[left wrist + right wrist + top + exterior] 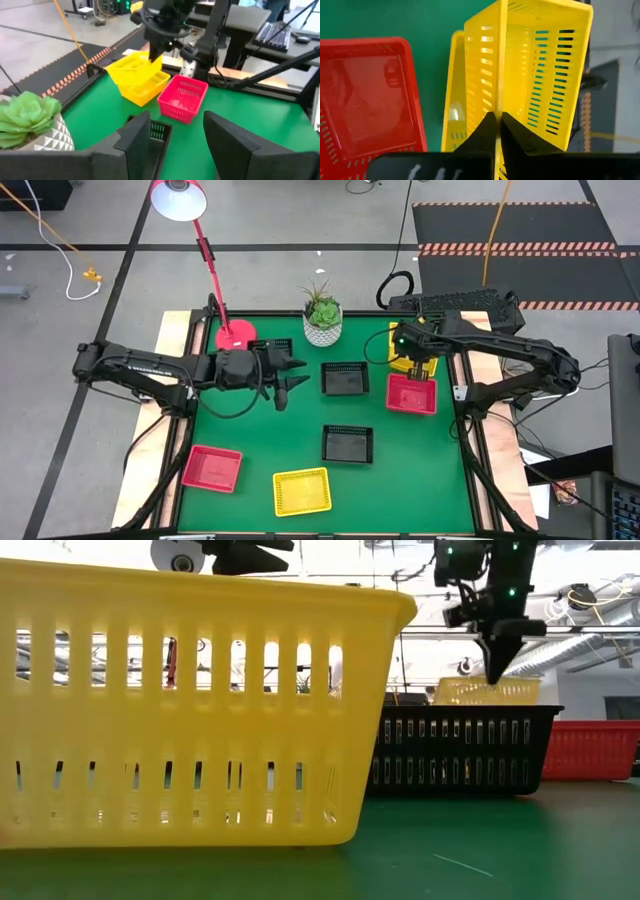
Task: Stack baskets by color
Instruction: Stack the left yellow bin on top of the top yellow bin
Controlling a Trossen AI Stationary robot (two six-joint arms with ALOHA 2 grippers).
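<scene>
Pinching a tilted yellow basket's [530, 75] wall, right pincer [496, 131] clenched, red basket [367, 95] just beside.

The slotted yellow plastic basket [530, 65] looks smooth and glossy; the green table mat [260, 430] looks matt, its border bare wood.

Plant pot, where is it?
In the high view, the plant pot stands at the table's far edge, near the middle, between the red lamp base and the yellow baskets.
</scene>
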